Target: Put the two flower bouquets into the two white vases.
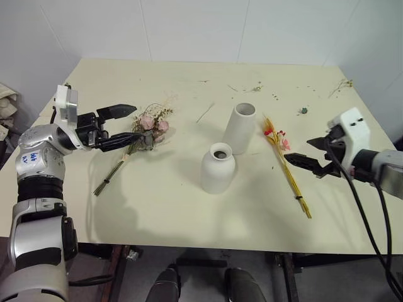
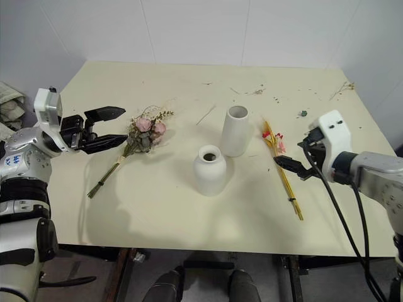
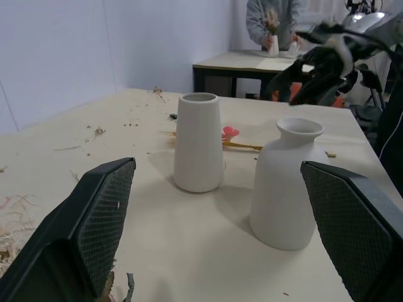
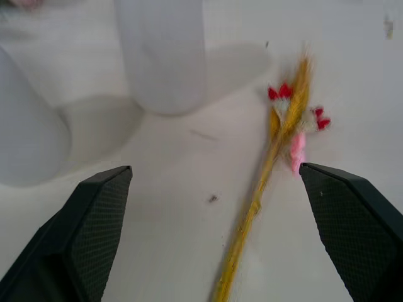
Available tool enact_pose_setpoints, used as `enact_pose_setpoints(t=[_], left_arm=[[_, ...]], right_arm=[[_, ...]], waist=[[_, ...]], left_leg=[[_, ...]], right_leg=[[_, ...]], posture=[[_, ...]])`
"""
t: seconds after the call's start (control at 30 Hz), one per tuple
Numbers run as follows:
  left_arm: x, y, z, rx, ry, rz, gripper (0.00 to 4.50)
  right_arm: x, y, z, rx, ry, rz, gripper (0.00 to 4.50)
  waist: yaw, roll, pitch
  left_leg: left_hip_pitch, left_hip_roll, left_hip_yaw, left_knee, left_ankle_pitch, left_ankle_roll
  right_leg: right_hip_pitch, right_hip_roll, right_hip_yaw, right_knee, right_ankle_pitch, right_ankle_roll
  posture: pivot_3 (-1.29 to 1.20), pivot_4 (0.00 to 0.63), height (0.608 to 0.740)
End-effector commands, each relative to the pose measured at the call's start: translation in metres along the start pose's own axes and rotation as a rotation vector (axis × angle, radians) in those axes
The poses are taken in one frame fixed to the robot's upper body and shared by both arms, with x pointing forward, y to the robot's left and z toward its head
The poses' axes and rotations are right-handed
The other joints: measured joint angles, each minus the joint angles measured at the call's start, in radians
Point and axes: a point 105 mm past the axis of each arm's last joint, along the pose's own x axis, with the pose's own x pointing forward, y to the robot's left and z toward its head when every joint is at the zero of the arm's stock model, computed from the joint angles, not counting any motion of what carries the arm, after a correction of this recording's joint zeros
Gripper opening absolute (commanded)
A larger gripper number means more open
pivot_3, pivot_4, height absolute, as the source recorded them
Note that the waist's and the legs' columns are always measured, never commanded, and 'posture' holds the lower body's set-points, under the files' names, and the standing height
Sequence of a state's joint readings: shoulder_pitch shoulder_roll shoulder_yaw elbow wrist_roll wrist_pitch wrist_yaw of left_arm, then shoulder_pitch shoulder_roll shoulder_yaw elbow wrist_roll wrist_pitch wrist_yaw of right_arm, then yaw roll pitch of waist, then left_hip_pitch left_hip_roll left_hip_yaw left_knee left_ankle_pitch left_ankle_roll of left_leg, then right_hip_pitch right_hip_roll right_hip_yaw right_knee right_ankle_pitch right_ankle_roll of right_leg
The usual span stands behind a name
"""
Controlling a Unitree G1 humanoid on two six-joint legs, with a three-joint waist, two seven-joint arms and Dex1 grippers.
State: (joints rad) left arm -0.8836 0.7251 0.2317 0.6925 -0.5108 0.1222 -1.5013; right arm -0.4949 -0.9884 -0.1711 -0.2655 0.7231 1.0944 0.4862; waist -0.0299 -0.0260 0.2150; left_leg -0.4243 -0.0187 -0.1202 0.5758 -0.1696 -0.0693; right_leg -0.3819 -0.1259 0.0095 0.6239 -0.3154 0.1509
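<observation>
Your left gripper [image 1: 126,124] gapes wide, its lower finger overlapping the rose bouquet [image 1: 148,129]; your right gripper [image 1: 308,156] gapes empty beside the wheat bouquet [image 1: 286,165].

I stand in a bare test room or lab: plain white walls [image 1: 189,28] close behind a cream work table [image 1: 189,207] strewn with dried scraps [image 1: 255,89]. Far off, a person [image 3: 272,19] stands at a second table [image 3: 252,61] with flowers and vases.
</observation>
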Motion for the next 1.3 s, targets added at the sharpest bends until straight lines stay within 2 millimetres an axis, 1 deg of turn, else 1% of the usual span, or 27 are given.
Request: enact_pose_setpoints(t=[0.03,0.13,0.27,0.47,0.73,0.83,0.87,0.9,0.93,1.03,1.2,1.23,1.3], left_arm=[[-0.002,-0.013,0.021,0.064,-0.026,-0.095,4.49],[-0.004,-0.018,0.024,0.086,-0.02,-0.107,4.49],[-0.007,-0.024,0.027,0.09,-0.029,-0.097,4.49],[-0.013,-0.034,0.028,0.088,-0.027,-0.09,4.49],[-0.018,-0.04,0.03,0.085,-0.017,-0.074,4.49],[-0.019,-0.04,0.031,0.086,-0.014,-0.068,4.5],[-0.019,-0.04,0.031,0.087,-0.013,-0.066,4.5],[-0.019,-0.04,0.031,0.087,-0.012,-0.065,4.5],[-0.019,-0.04,0.031,0.087,-0.011,-0.065,4.5],[-0.02,-0.04,0.032,0.087,-0.008,-0.062,4.5],[-0.021,-0.04,0.032,0.087,-0.002,-0.061,4.5],[-0.021,-0.04,0.032,0.087,-0.002,-0.061,4.5],[-0.02,-0.04,0.033,0.088,0.0,-0.06,4.5]], right_arm=[[0.012,-0.016,-0.01,0.0,0.087,-0.068,4.5],[0.029,-0.016,-0.016,0.02,0.127,-0.051,4.5],[0.042,-0.016,-0.025,0.049,0.19,-0.042,4.5],[0.052,-0.017,-0.032,0.056,0.243,-0.043,4.5],[0.062,-0.014,-0.039,0.059,0.271,-0.03,4.5],[0.065,-0.015,-0.043,0.062,0.281,-0.038,3.87],[0.066,-0.016,-0.045,0.063,0.285,-0.042,3.58],[0.067,-0.016,-0.046,0.065,0.286,-0.044,3.21],[0.068,-0.015,-0.046,0.068,0.285,-0.044,2.95],[0.069,-0.015,-0.046,0.075,0.279,-0.047,1.88],[0.071,-0.021,-0.042,0.11,0.249,-0.08,0.21],[0.071,-0.022,-0.04,0.122,0.238,-0.088,0.03],[0.071,-0.025,-0.036,0.133,0.222,-0.103,0.03]], waist=[[0.002,0.0,0.0],[0.002,0.0,0.0],[0.001,0.0,0.0],[0.001,0.0,0.0],[0.001,0.0,0.0],[0.001,0.0,0.0],[0.001,0.0,0.0],[0.0,0.0,0.0],[0.0,0.0,0.0],[0.0,0.0,0.0],[0.0,0.0,0.0],[0.0,0.0,0.0],[0.0,0.0,0.0]], left_leg=[[-0.001,0.0,0.0,0.0,0.0,0.0],[-0.001,0.0,0.0,-0.001,0.0,0.0],[-0.002,0.0,0.0,-0.001,0.0,0.0],[-0.006,0.0,0.001,-0.001,0.0,0.0],[-0.006,0.0,0.001,0.0,0.0,0.0],[-0.006,0.0,0.001,0.0,0.0,0.0],[-0.006,0.0,0.001,0.0,0.0,0.0],[-0.006,0.0,0.001,0.0,0.0,0.0],[-0.006,0.0,0.001,0.0,0.0,0.0],[-0.006,0.0,0.001,0.001,0.0,0.0],[-0.006,0.0,0.001,0.001,0.001,0.0],[-0.006,0.0,0.001,0.001,0.001,0.0],[-0.006,0.0,0.001,0.001,0.002,0.0]], right_leg=[[-0.001,0.0,0.0,0.0,0.0,0.0],[-0.002,0.0,0.0,0.001,0.0,0.0],[-0.003,0.0,0.0,0.001,0.0,0.0],[-0.009,0.001,0.002,0.004,0.0,0.0],[-0.009,0.001,0.003,0.004,0.0,0.0],[-0.009,0.001,0.003,0.005,0.0,0.0],[-0.009,0.001,0.003,0.005,0.0,0.0],[-0.009,0.001,0.003,0.005,0.0,0.0],[-0.009,0.001,0.003,0.005,0.0,0.0],[-0.009,0.001,0.003,0.005,0.0,0.0],[-0.008,0.001,0.003,0.005,0.001,0.0],[-0.008,0.001,0.003,0.005,0.002,0.0],[-0.008,0.001,0.003,0.005,0.002,0.0]], posture=[[0.0,0.15,0.74],[0.0,0.15,0.74],[0.0,0.15,0.74],[0.0,0.15,0.74],[0.0,0.15,0.74],[0.0,0.15,0.74],[0.0,0.15,0.74],[0.0,0.15,0.74],[0.0,0.15,0.74],[0.0,0.15,0.74],[0.0,0.15,0.74],[0.0,0.15,0.74],[0.0,0.15,0.74]])
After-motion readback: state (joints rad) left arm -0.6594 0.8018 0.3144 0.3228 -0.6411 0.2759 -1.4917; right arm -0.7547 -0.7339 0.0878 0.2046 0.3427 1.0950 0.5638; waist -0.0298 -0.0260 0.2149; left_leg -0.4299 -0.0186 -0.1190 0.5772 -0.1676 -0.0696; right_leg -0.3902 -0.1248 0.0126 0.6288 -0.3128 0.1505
